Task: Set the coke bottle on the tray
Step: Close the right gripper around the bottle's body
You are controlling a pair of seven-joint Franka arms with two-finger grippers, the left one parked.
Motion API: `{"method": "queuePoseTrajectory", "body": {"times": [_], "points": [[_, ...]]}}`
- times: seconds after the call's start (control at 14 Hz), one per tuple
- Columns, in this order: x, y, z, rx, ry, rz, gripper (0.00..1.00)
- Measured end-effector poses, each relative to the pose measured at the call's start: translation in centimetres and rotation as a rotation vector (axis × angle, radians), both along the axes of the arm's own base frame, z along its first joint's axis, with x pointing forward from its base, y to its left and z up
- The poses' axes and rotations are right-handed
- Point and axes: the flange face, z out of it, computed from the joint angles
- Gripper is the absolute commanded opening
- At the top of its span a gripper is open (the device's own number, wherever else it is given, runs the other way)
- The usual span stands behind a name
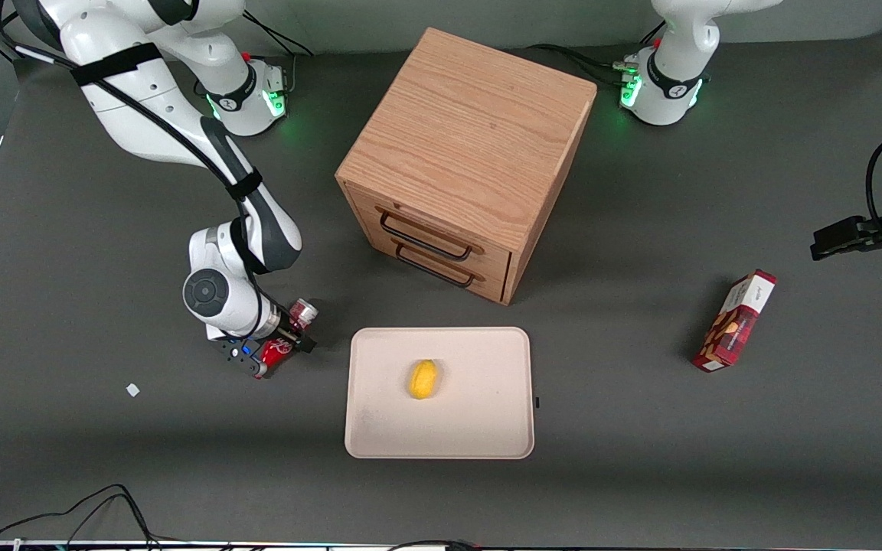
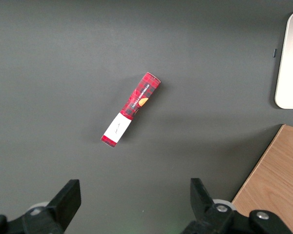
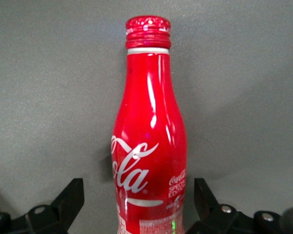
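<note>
The coke bottle, red with white script and a red cap, lies on the dark table with its neck pointing toward the front camera. My gripper hangs low over the bottle's lower body, open. One finger stands on each side of it, with a gap showing between each finger and the bottle. The cream tray lies flat on the table beside the bottle, toward the parked arm's end, a short gap away.
A yellow lemon-like fruit sits in the middle of the tray. The wooden drawer cabinet stands farther from the front camera than the tray. A red snack box lies toward the parked arm's end. A small white scrap lies near my arm.
</note>
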Motion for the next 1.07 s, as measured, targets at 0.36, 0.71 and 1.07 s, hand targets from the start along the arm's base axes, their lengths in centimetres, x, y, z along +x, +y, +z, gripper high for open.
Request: {"method": "queuePoseTrajectory", "body": {"times": [0.36, 0.71, 1.07], "points": [[0.00, 0.00, -0.03, -0.001, 0.000, 0.001, 0.00], [0.04, 0.02, 0.03, -0.001, -0.002, 0.001, 0.00], [0.08, 0.03, 0.08, -0.001, -0.003, 0.001, 0.00]]}}
